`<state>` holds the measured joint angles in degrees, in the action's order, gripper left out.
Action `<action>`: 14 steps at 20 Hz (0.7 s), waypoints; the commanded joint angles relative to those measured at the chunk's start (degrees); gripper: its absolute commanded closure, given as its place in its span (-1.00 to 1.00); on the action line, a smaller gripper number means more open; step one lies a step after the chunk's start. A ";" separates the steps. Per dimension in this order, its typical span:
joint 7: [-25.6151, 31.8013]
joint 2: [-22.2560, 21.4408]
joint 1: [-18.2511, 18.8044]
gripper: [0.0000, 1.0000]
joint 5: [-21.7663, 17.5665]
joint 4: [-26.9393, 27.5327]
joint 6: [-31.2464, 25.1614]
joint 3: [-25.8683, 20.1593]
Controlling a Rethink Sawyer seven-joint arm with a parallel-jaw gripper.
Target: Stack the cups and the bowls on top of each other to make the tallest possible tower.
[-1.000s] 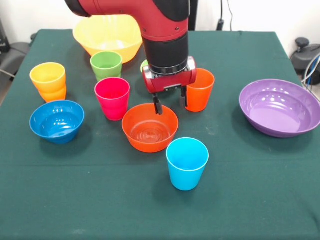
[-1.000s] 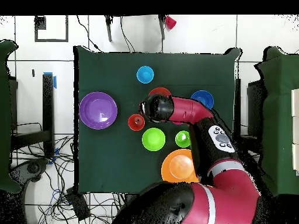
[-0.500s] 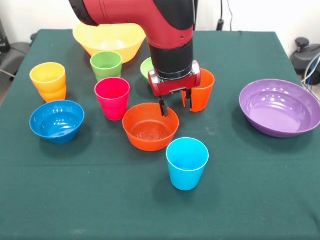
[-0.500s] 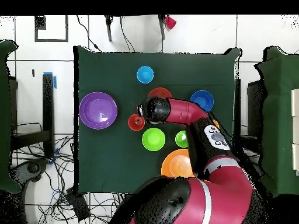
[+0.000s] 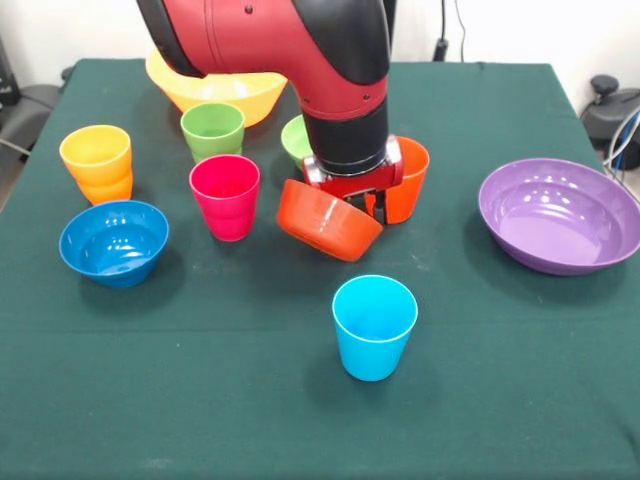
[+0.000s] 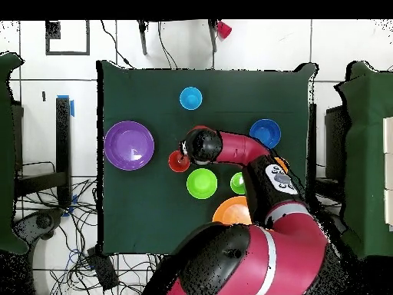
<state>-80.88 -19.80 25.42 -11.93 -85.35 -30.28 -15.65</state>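
My gripper (image 5: 350, 203) is open, low over the cloth, and the small orange bowl (image 5: 326, 224) is tipped against it, with its base turned towards the camera. An orange cup (image 5: 406, 180) stands just behind the gripper. A light blue cup (image 5: 374, 326) stands in front. A magenta cup (image 5: 224, 196) is to the left. In the overhead view the gripper (image 6: 196, 146) hides most of the orange bowl. No tower shows.
Purple bowl (image 5: 558, 214) at the right. Blue bowl (image 5: 113, 242) and yellow-orange cup (image 5: 96, 161) at the left. Green cup (image 5: 212, 130), light green bowl (image 5: 295, 135) and large yellow bowl (image 5: 200, 88) stand behind, partly hidden by the arm.
The gripper stayed open and moved down onto the orange bowl's far rim; the bowl has tipped from flat on the cloth to tilted against the gripper.
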 commanded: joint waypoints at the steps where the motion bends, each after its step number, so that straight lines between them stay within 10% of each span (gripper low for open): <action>1: 2.16 5.51 -0.66 -1.00 -4.02 5.63 1.03 -3.63; 14: 3.14 5.48 -0.02 -1.00 -3.09 7.36 -2.93 -4.84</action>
<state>-80.88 -18.60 25.45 -11.97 -81.74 -30.83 -16.99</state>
